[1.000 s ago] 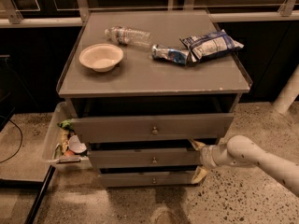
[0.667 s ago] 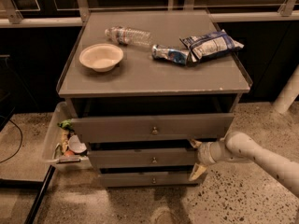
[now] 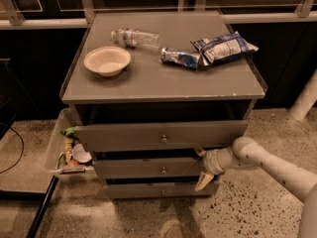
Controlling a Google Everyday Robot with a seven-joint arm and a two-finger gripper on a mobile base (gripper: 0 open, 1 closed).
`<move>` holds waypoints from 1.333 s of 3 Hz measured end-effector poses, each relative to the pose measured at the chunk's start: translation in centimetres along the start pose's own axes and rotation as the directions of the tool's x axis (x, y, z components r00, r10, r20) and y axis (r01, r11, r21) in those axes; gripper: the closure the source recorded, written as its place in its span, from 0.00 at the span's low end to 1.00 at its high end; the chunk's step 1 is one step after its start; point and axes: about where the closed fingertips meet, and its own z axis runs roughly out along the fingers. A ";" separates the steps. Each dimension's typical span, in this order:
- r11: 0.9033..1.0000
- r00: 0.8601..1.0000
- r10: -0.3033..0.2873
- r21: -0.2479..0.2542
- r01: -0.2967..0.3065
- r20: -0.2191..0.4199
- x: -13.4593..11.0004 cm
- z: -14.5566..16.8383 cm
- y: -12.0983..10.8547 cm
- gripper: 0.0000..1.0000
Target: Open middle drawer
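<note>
Scanning from the left, I see a clear bin [image 3: 54,138] of scraps hanging off the cabinet's side, then the three grey fronts. The top drawer [image 3: 124,135] juts out a little. Beneath it sits the middle drawer [image 3: 133,167], tucked under that overhang and barely out, if at all, with its small knob [image 3: 163,170] at centre untouched. Right of it, the gripper [image 3: 203,168] is pressed up at the drawer front's right end, well away from the knob. The claw is open there. I judge this as the engage step, opening not yet done. Next I need a firm purchase on that edge, then a straight pull outward toward me.
</note>
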 end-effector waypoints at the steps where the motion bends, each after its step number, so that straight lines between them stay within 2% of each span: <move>1: 1.000 1.000 0.004 -0.004 -0.004 0.000 0.1 0.4 0.1 0.00; 2: 1.000 1.000 0.023 -0.007 -0.023 -0.012 1.0 1.2 0.2 0.00; 3: 1.000 1.000 0.023 -0.007 -0.023 -0.012 1.0 1.2 0.2 0.18; 4: 1.000 1.000 0.023 -0.007 -0.023 -0.012 1.0 1.2 0.2 0.42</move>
